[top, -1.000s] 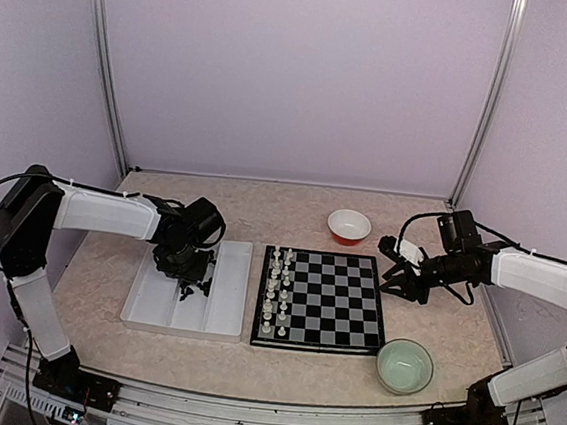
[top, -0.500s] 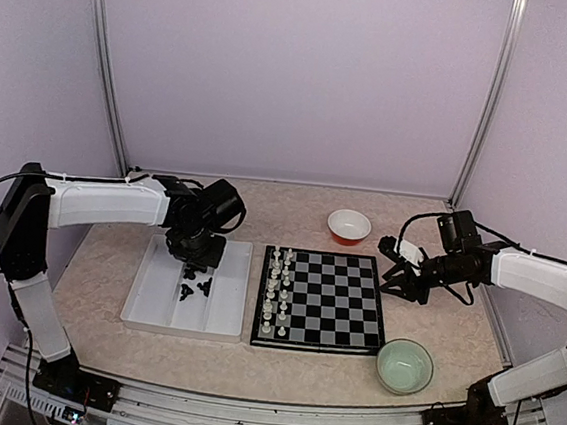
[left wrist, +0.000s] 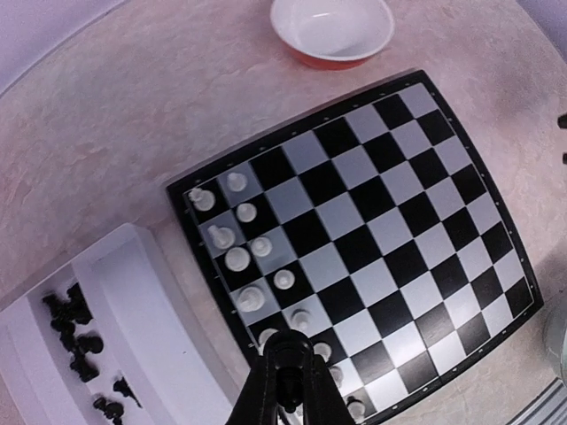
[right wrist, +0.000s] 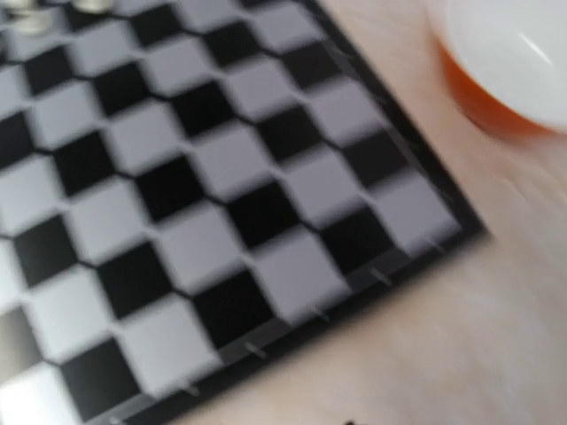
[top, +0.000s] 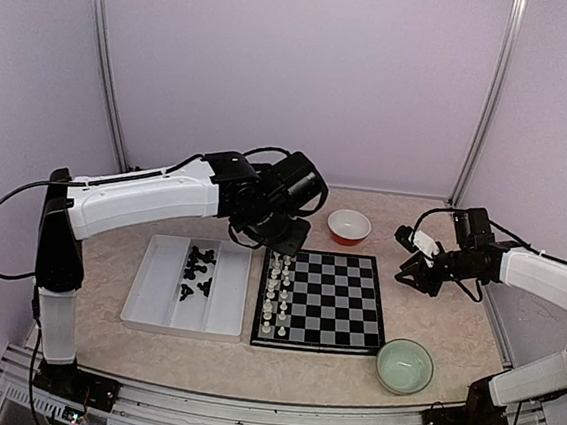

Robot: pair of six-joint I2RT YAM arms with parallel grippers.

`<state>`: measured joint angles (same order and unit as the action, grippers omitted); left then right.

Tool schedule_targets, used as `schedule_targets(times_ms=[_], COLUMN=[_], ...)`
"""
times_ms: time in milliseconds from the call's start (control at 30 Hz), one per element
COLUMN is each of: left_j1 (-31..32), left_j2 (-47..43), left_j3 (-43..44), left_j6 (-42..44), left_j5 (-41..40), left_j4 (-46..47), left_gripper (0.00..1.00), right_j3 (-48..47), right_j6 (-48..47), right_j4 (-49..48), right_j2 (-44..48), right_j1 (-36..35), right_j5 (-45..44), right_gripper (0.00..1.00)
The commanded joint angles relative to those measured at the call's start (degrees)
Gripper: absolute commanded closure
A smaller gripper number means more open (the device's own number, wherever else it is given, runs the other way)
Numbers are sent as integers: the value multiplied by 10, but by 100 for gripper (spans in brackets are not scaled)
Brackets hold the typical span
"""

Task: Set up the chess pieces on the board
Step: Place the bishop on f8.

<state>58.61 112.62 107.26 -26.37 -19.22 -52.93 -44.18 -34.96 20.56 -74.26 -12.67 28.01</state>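
Reaching out over the beige marbled bench (top: pixel 108 266), the left arm holds its left fingers (left wrist: pixel 264 394) above the left side of the flat square chessboard with black and white squares and a thin black border (top: pixel 330 302) (left wrist: pixel 381 221). In the left wrist view these fingers are drawn close together on a small rounded black piece (left wrist: pixel 285 343) at their tips, though its exact kind is too small to tell. Below them, the small white plastic chess pieces (top: pixel 276 287) (left wrist: pixel 237 258) stand in two files along the board's left edge, while the other squares show bare. Just beside the board on its left lies a white rectangular partitioned tray (top: pixel 154 301) (left wrist: pixel 151 319), and a loose cluster of tiny black plastic chess pieces (top: pixel 198 268) (left wrist: pixel 71 336) sits in its middle compartment, some of them lying on their sides. A small orange-red bowl with a white inside (top: pixel 333 220) (left wrist: pixel 332 57) (right wrist: pixel 478 97) rests on the bench just beyond the board's far edge. A pale green bowl (top: pixel 382 358) stands near the board's near right corner. The right fingers (top: pixel 410 275) hang off the board's right side, apart from it; they are partly open, though the right wrist view shows only a blurred corner of the board (right wrist: pixel 177 177) and the orange bowl.
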Motion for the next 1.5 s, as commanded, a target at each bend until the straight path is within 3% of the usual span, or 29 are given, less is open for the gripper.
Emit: schedule_targets(times_ms=[0, 200, 500, 700, 1467], left_j1=[32, 67, 88, 89, 85], left_j2=[76, 169, 249, 274, 336], left_j3=[86, 169, 207, 213, 240], left_j6=[47, 81, 87, 78, 59], left_j5=[34, 89, 143, 153, 178], left_j4=[-3, 29, 90, 135, 154], left_gripper=[95, 95, 96, 96, 93], right_j3=[-8, -5, -6, -7, -8], right_j6=[35, 50, 47, 45, 36], right_j4=[-7, -23, -25, -23, -12], right_j2=[-6, -16, -37, -48, -67], right_j1=[48, 62, 63, 63, 63], right_j5=[-11, -44, -52, -53, -37], right_gripper=[71, 71, 71, 71, 71])
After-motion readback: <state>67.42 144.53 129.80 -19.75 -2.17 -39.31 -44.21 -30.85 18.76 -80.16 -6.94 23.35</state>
